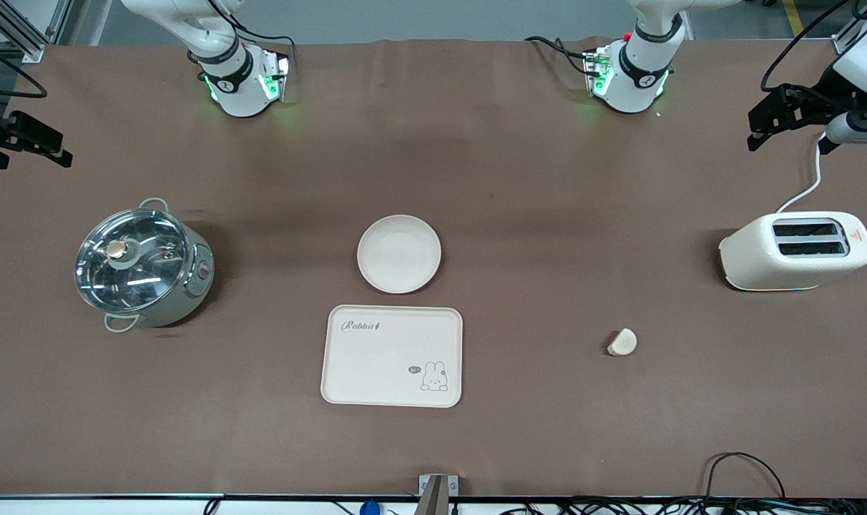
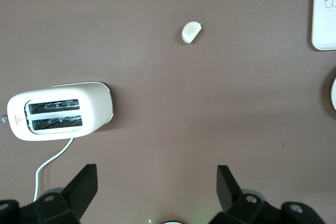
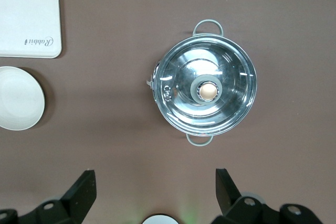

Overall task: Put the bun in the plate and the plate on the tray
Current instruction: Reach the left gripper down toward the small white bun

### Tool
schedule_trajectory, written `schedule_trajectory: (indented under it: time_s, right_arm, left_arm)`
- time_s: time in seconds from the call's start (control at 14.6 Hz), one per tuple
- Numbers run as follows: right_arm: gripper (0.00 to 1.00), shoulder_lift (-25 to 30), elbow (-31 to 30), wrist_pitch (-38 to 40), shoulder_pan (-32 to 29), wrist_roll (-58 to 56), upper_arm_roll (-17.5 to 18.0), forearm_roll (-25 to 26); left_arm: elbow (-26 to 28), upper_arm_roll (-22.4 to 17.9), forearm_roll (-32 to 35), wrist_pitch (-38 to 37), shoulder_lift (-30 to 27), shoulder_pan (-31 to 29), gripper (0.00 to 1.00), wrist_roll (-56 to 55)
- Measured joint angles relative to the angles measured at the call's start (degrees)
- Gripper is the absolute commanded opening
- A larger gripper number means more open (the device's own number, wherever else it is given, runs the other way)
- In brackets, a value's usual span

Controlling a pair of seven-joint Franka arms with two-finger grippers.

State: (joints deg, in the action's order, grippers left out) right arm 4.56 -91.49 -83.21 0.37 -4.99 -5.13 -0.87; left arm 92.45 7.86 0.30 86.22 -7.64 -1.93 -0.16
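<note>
The bun [image 1: 622,342] lies alone on the brown table, toward the left arm's end; it also shows in the left wrist view [image 2: 190,32]. The round plate [image 1: 399,253] sits empty mid-table, just farther from the front camera than the Rabbit tray [image 1: 376,365], which is also empty. Plate [image 3: 18,98] and tray [image 3: 26,17] both show in the right wrist view. My left gripper [image 2: 156,174] is open and empty, high over the table's left-arm end near the toaster. My right gripper [image 3: 155,177] is open and empty, high over the right-arm end near the pot.
A cream toaster [image 1: 795,250] with a white cord stands at the left arm's end. A steel pot with a glass lid [image 1: 141,263] stands at the right arm's end. Cables run along the table edge nearest the front camera.
</note>
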Motion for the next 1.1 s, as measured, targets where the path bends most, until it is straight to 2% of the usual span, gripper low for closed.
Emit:
schedule_trajectory:
  time_s: [0.27,0.48,0.69,1.1]
  right_arm:
    - [1.00,0.0,0.0,-0.1,0.0,0.0,0.0,0.0]
    - [1.00,0.0,0.0,-0.1,0.0,0.0,0.0,0.0]
    - [1.00,0.0,0.1,-0.1,0.0,0.0,0.1,0.0]
    - [1.00,0.0,0.2,0.0,0.0,0.0,0.3,-0.1]
  left_arm:
    - [-0.7,0.0,0.0,0.0,0.5,0.0,1.00,0.1]
    - [-2.0,0.0,0.0,1.1,3.7,-0.1,1.00,0.0]
    - [-1.6,-0.1,0.0,8.5,11.3,-0.3,1.00,-0.2]
    - [-0.5,0.0,0.0,30.4,31.2,-0.6,1.00,-3.6]
